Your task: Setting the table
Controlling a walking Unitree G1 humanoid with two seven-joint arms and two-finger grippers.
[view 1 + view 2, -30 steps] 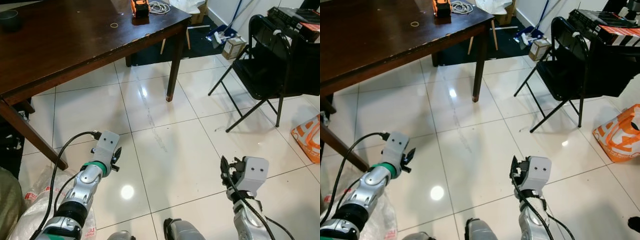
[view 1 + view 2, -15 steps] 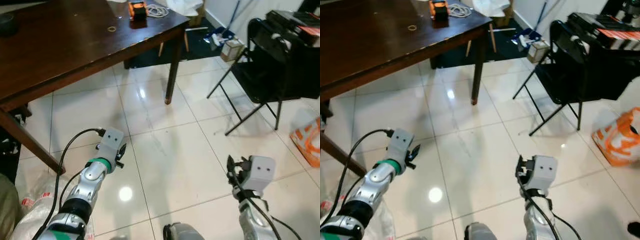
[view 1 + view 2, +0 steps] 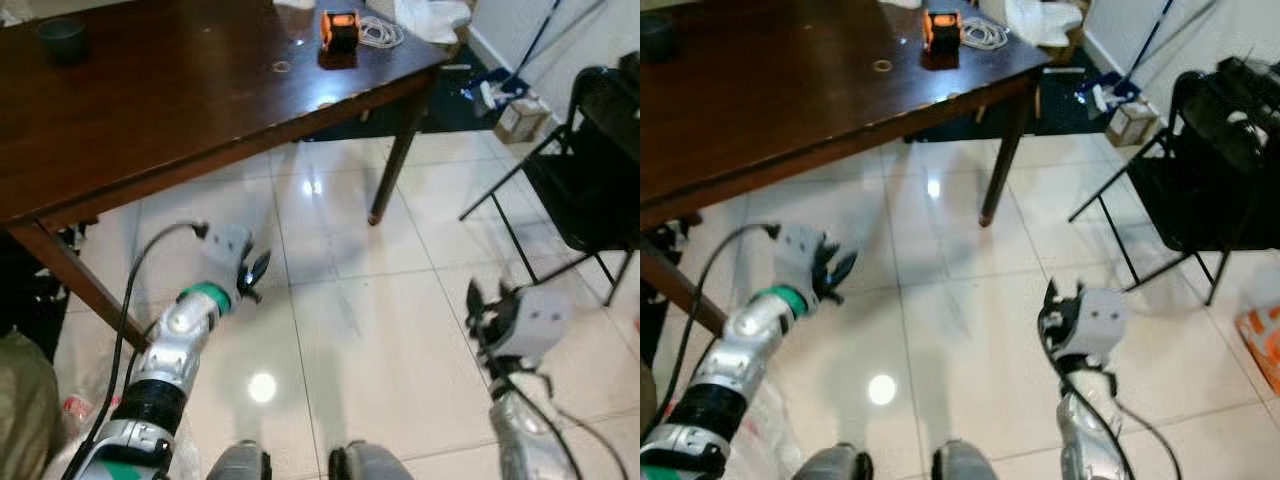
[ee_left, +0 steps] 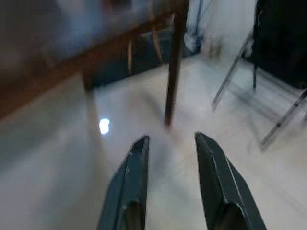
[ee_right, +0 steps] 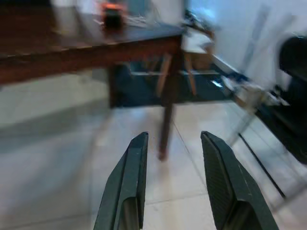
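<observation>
A dark wooden table (image 3: pixel 160 90) stands ahead and to my left on white floor tiles. On its far part sit a dark cup (image 3: pixel 62 40), an orange and black device (image 3: pixel 340 30) and a coil of white cable (image 3: pixel 378 33). My left gripper (image 3: pixel 250 278) hangs low over the floor by the table's near edge, fingers (image 4: pixel 134 182) open and empty. Lower right, my right gripper (image 3: pixel 480 305) is also open and empty, its fingers (image 5: pixel 127 182) pointing towards a table leg (image 5: pixel 165 122).
A black folding chair (image 3: pixel 590 170) stands at the right, with a small cardboard box (image 3: pixel 520 115) and a mop beyond it. An orange bag (image 3: pixel 1260 340) lies at the right edge. Plastic bags (image 3: pixel 60 440) sit at my lower left. A table leg (image 3: pixel 65 285) slants near my left arm.
The camera has swung left and forward, so the table sits more central and the chair nearer the right edge. Both arms have lifted slightly, with the fingers unchanged.
</observation>
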